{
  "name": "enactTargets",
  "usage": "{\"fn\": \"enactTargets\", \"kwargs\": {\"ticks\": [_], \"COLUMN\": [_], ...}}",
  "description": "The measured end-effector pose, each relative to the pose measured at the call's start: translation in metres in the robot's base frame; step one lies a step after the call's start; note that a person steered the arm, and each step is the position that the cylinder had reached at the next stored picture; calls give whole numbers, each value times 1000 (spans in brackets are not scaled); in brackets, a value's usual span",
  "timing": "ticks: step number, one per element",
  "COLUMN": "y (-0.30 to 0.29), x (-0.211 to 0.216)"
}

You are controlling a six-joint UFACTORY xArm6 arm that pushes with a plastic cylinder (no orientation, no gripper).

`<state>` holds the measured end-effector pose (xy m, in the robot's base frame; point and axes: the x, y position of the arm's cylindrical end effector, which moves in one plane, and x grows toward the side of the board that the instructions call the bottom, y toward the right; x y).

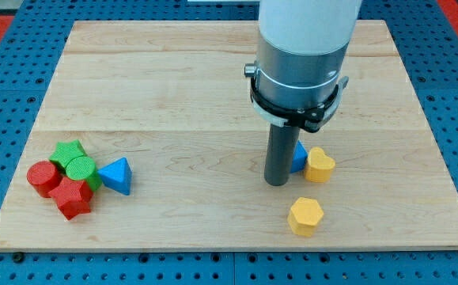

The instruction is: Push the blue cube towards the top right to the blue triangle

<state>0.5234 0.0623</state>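
Note:
My tip (276, 183) rests on the board right of centre. A blue block (299, 157) shows just to the right of the rod, touching or nearly touching it. It is mostly hidden, so I cannot make out its shape. A blue triangle (117, 175) lies far to the view's left, at the right edge of a cluster of blocks. The rod stands far from that triangle.
A yellow heart (319, 165) touches the hidden blue block's right side. A yellow hexagon (305, 216) lies below them. At the left, a green star (68, 152), green cylinder (80, 169), red cylinder (43, 177) and red block (73, 197) sit clustered together.

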Motion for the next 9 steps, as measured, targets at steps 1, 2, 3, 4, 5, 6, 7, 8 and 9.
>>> {"fn": "enactTargets", "kwargs": {"ticks": [1,2,3,4,5,6,7,8,9], "y": [5,7,8,0,-6,-1,3,4,-7], "x": [-23,-32,-31,-3,19,15,5,-7,-7]}}
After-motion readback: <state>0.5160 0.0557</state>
